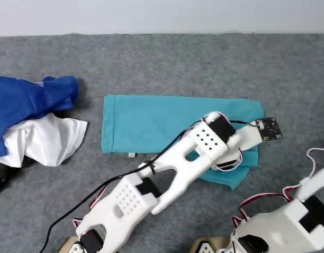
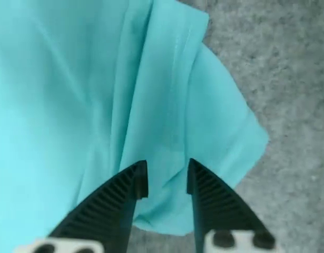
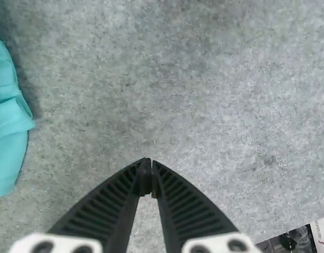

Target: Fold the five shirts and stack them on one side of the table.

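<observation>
Table [image 1: 204,63]: grey felt-like surface across the whole high view.
Teal shirt [image 1: 151,124]: spread flat at frame centre, its right end doubled over toward lower right.
Blue shirt [image 1: 25,100]: bunched at the left edge, overlapping the white shirt [image 1: 46,139].
Left gripper [image 2: 167,176]: above the teal shirt's right end, jaws slightly parted.
Right gripper [image 3: 151,176]: above bare table beside the teal shirt, jaws pressed together, empty.

Grey carpet-like surface [image 1: 204,63] fills most of the frame; pale strip, probably a wall [image 1: 162,16], along the top.
</observation>
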Tool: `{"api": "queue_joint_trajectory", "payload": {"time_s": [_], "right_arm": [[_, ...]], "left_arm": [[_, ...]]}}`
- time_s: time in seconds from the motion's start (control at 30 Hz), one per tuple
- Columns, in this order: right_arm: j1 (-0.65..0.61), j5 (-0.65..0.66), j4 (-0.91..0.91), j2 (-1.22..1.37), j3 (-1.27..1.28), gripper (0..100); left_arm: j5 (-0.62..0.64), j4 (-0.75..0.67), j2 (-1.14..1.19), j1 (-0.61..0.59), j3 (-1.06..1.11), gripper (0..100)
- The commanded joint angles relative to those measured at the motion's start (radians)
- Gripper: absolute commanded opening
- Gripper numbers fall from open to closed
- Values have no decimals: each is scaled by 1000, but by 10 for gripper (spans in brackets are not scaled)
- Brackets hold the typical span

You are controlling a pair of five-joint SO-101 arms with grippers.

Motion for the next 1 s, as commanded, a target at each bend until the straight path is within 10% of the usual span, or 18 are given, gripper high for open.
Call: {"api": "queue_joint_trajectory", "payload": {"time_s": [0.0, 0.53, 0.97], "right_arm": [[25, 11, 42, -67, -54, 12], [25, 8, 42, -67, -54, 12], [25, 9, 44, -68, -54, 12]], "left_arm": [[8, 71, 61, 3, -156, 149], [8, 163, 307, 3, -527, 15], [5, 167, 123, 9, -427, 14]]}}
